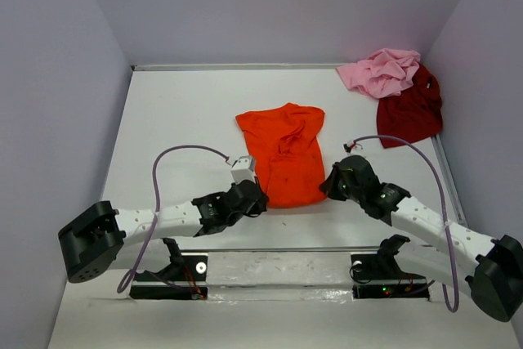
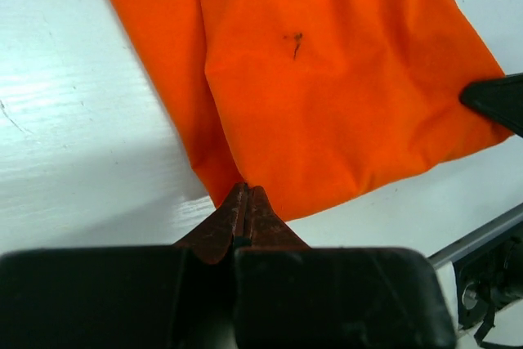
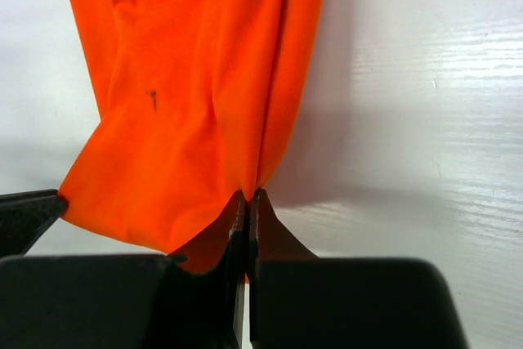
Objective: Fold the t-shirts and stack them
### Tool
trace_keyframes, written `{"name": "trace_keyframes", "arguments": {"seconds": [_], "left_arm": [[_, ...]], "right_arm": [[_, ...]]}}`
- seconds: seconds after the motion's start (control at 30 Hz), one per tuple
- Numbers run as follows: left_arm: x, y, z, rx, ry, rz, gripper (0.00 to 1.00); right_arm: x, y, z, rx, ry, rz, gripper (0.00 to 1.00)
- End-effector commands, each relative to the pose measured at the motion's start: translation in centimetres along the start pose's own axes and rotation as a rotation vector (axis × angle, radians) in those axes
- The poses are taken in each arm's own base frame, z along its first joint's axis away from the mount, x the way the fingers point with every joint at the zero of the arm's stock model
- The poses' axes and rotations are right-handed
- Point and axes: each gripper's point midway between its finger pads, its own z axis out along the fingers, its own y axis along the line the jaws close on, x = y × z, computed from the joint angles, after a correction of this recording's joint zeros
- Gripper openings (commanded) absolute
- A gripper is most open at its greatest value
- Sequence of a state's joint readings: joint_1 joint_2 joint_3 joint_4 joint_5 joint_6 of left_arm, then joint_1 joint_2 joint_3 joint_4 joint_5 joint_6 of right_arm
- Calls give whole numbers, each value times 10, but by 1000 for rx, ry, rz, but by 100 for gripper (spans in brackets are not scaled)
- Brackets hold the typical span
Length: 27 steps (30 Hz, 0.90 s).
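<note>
The orange t-shirt (image 1: 284,155) lies partly folded in the middle of the table, its sides turned in. My left gripper (image 1: 260,200) is shut on the shirt's near left corner (image 2: 270,79), the fingertips (image 2: 248,194) pinched together at the hem. On the near right corner my right gripper (image 1: 328,185) is shut too, with orange cloth (image 3: 188,104) running down between its fingertips (image 3: 252,198). A crumpled pink t-shirt (image 1: 381,71) sits at the back right, partly over the dark red t-shirt (image 1: 411,109) beside it.
The table's white top (image 1: 180,120) is walled in by grey panels on three sides. A metal rail (image 1: 278,251) runs along the near edge by the arm bases. In each wrist view the other gripper's tip shows at the frame's side.
</note>
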<state>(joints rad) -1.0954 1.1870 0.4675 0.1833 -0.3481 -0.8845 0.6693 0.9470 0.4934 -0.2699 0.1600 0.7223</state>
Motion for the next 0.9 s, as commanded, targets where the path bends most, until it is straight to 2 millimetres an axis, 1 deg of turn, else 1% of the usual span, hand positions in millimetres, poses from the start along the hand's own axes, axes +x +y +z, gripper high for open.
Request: {"name": "trace_keyframes", "arguments": {"seconds": [0.0,0.1,0.17,0.2,0.23,0.3,0.33,0.4,0.43,0.5,0.53,0.57,0.63,0.67,0.73,0.77,0.8,0.83,0.87], "left_arm": [[-41,-12,-10,-38,-118,19,0],[-57,-16,-13,-46,-161,25,0],[-65,-16,-14,-58,-180,27,0],[-72,-19,-14,-62,-192,25,0],[-78,-19,-15,-71,-211,25,0],[-88,-18,-16,-90,-237,43,0],[-98,-18,-17,-104,-260,41,0],[-110,-16,-17,-124,-291,54,0],[-121,-15,-16,-135,-309,46,0],[-136,-15,-17,-142,-335,48,0],[-144,-11,-15,-155,-351,44,0],[-151,-12,-15,-153,-364,42,0],[-162,-9,-13,-163,-376,50,0],[-171,-2,-11,-182,-391,43,0],[-183,-4,-9,-188,-410,61,0],[-191,1,-8,-203,-423,62,0],[-199,-2,-4,-204,-428,65,0],[-203,-2,-1,-208,-425,83,0],[-211,-4,3,-212,-432,87,0]], "right_arm": [[-35,20,-12,-10,-73,-27,0],[-49,29,-10,-9,-93,-39,0],[-56,32,-9,-3,-108,-48,0],[-63,38,-10,-11,-122,-47,0],[-67,41,-9,-15,-129,-50,0],[-73,43,-5,2,-141,-55,0],[-81,48,-6,-3,-158,-59,0],[-86,49,-1,18,-165,-67,0],[-93,53,-2,17,-181,-67,0],[-98,53,2,36,-192,-63,0],[-101,54,3,37,-200,-63,0],[-107,56,3,46,-220,-58,0],[-111,56,8,63,-230,-54,0],[-118,56,8,78,-252,-50,0],[-123,57,14,89,-269,-48,0],[-126,57,16,100,-279,-50,0],[-134,63,16,93,-297,-51,0],[-135,61,23,117,-299,-60,0],[-145,67,23,113,-321,-64,0]]}}
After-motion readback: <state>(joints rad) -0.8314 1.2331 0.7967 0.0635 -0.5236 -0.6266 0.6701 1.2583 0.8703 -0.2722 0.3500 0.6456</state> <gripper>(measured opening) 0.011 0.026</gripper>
